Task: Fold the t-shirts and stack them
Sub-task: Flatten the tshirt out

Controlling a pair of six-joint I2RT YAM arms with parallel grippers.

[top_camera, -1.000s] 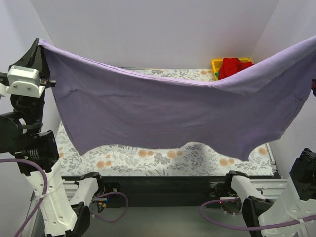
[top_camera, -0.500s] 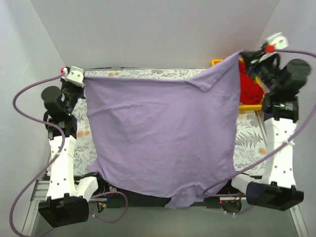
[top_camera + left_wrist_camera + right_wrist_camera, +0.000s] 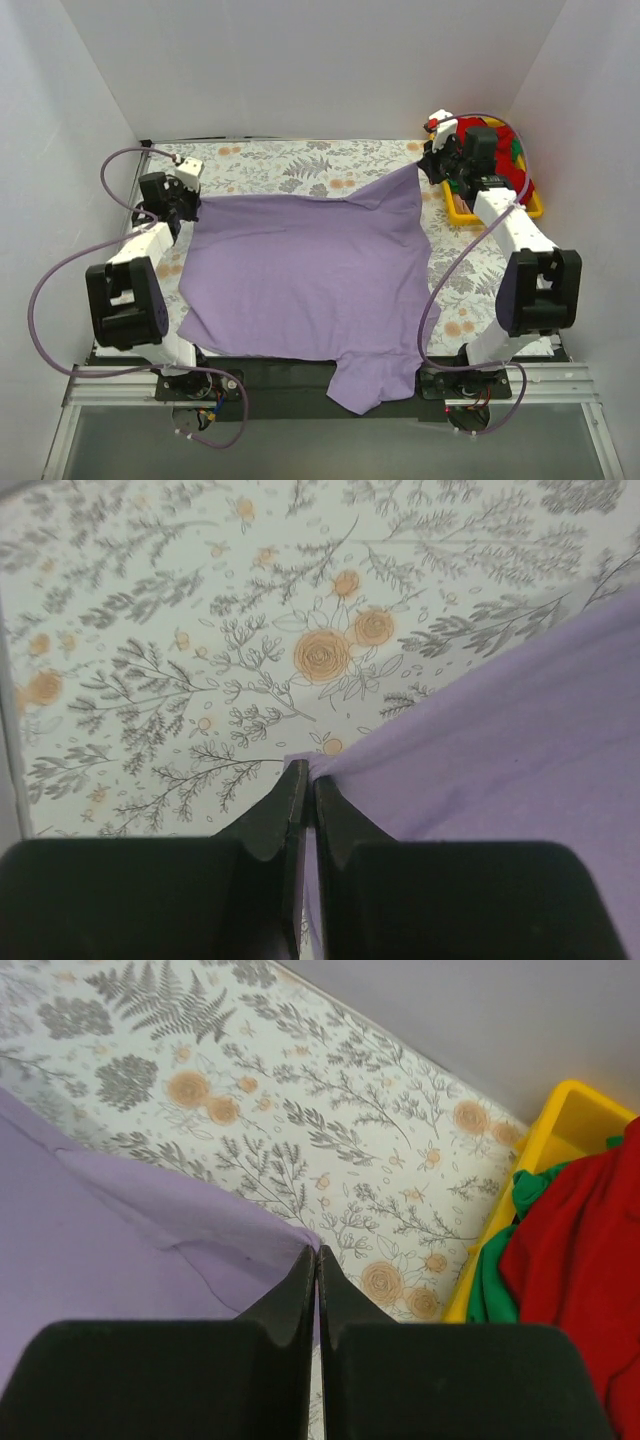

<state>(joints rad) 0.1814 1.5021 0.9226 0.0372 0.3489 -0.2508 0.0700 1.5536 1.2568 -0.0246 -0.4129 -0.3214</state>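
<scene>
1. Purple shirt (image 3: 310, 270) lies spread on floral cloth (image 3: 300, 160), near end hanging past the cloth's front edge. That weight could drag it crooked on release.
2. Left gripper (image 3: 308, 780) & right gripper (image 3: 316, 1260) are each pinched tight on a far corner. Pulling away w/o opening fully would snag & re-wrinkle the shirt.
3. Far-right corner looks rucked, so the fold may come out uneven.
4. Tray (image 3: 560, 1125) w/ red shirt (image 3: 590, 1230) & green shirt (image 3: 490, 1280) sits close to the right gripper. A wide swing could catch them.

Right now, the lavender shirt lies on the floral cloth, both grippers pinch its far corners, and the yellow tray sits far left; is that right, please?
Not quite: the yellow tray sits far right, by the right gripper, as the top external view shows. The lavender shirt does lie on the floral cloth, the left gripper and the right one pinching its far corners.
</scene>
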